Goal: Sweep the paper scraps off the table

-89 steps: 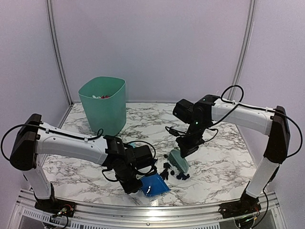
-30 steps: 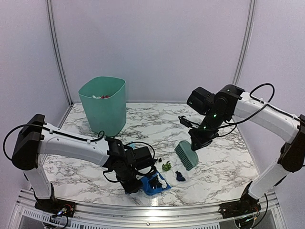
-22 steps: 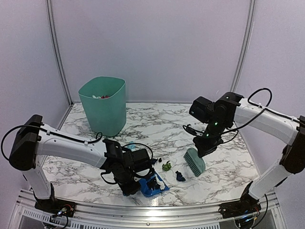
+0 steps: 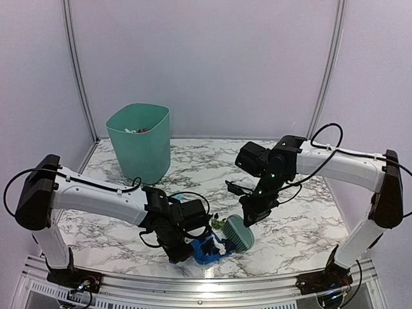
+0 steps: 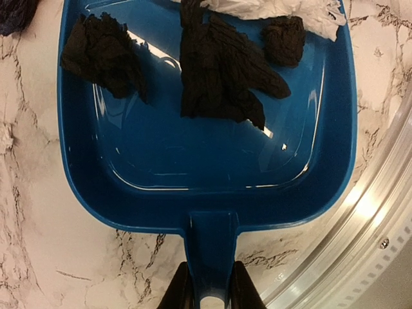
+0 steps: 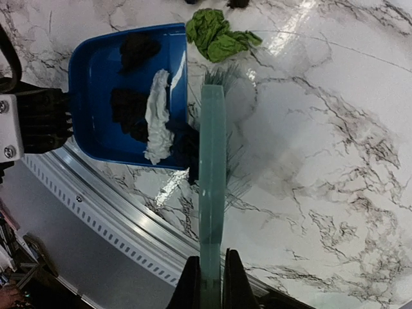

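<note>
My left gripper (image 5: 210,293) (image 4: 183,248) is shut on the handle of the blue dustpan (image 5: 206,215) (image 4: 205,252), which lies flat near the table's front edge. Several paper scraps lie in the pan: black wads (image 5: 222,71) (image 6: 129,109) and a white one (image 5: 270,8) (image 6: 158,116). My right gripper (image 6: 210,261) (image 4: 252,209) is shut on the mint-green brush (image 6: 212,174) (image 4: 239,233), whose bristles rest at the pan's mouth against a dark scrap (image 6: 190,147). A green scrap (image 6: 219,35) (image 4: 219,223) lies on the table (image 4: 302,212) just outside the pan.
A green bin (image 4: 138,141) with some litter inside stands at the back left. The metal rail (image 4: 193,283) runs along the front edge, close in front of the dustpan. A dark blue wad (image 5: 14,13) sits beside the pan's left corner.
The right arm swung the brush out to the right, then swept it back left to the dustpan's mouth, taking the dark blue scrap with it. The left gripper kept holding the dustpan.
</note>
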